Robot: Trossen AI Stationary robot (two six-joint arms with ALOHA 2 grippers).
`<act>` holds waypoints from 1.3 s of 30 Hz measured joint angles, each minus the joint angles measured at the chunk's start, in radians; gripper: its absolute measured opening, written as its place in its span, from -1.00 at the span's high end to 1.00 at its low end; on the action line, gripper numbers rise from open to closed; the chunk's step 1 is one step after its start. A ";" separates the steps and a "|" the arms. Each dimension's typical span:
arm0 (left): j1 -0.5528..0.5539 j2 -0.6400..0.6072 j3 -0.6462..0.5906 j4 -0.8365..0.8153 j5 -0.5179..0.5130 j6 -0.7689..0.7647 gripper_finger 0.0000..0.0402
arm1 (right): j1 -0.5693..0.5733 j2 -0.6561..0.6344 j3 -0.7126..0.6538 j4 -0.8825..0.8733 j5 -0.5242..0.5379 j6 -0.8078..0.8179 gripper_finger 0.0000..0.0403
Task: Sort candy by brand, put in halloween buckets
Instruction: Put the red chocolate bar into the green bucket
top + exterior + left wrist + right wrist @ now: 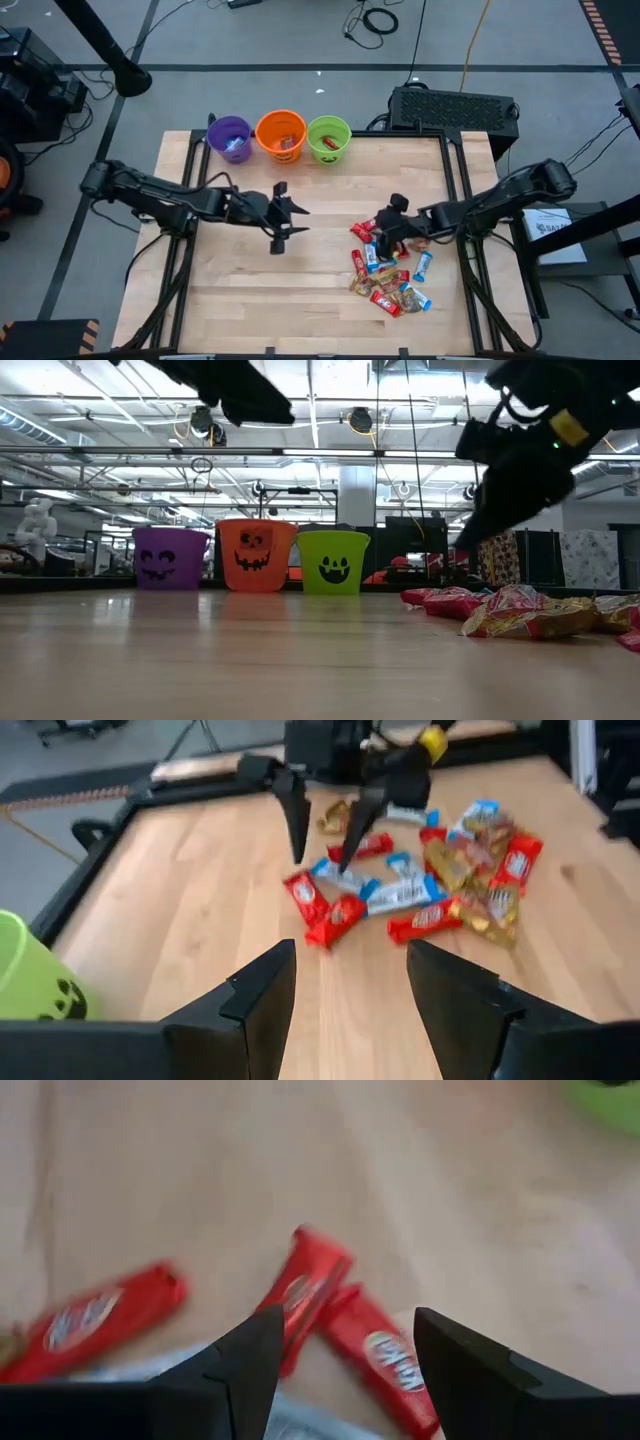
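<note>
A pile of candy (390,270) in red, blue and gold wrappers lies on the right half of the wooden table (220,290). Three halloween buckets stand in a row at the far edge: purple (230,138), orange (281,134) and lime green (329,138). My right gripper (385,240) hangs open over the pile's far-left part, slanting down, with two red bars (320,1305) below its fingers. I cannot see it touching them. My left gripper (298,220) is open and holds nothing; it stands above the table's middle, pointing toward the pile (430,885).
A black box (455,105) sits beyond the table's far right corner. Black rails run along the table's left and right sides (455,190). Bare wood lies between the buckets and the pile and across the near left. The green bucket (30,975) shows beside my left gripper.
</note>
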 joint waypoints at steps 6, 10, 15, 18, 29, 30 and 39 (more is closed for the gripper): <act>0.004 0.064 0.000 0.012 0.000 0.000 0.00 | 0.028 0.027 0.000 0.011 0.001 -0.045 -0.07; 0.004 0.086 0.000 0.059 0.000 0.025 0.00 | 0.006 0.072 0.001 0.097 0.004 -0.050 -0.07; 0.004 0.088 0.001 0.073 0.000 0.045 0.00 | -0.012 0.134 0.000 0.079 -0.072 -0.061 -0.03; 0.004 0.089 0.001 0.071 0.000 0.045 0.00 | -0.015 0.150 0.000 0.090 -0.104 -0.050 0.07; 0.004 0.088 0.001 0.076 0.000 0.046 0.00 | -0.019 0.194 0.000 0.091 -0.127 0.053 0.57; 0.004 0.088 0.001 0.076 0.000 0.046 0.00 | -0.020 0.194 0.000 0.090 -0.127 0.053 0.61; 0.004 0.088 0.001 0.074 0.000 0.046 0.00 | -0.020 0.194 0.000 0.093 -0.143 -0.011 0.97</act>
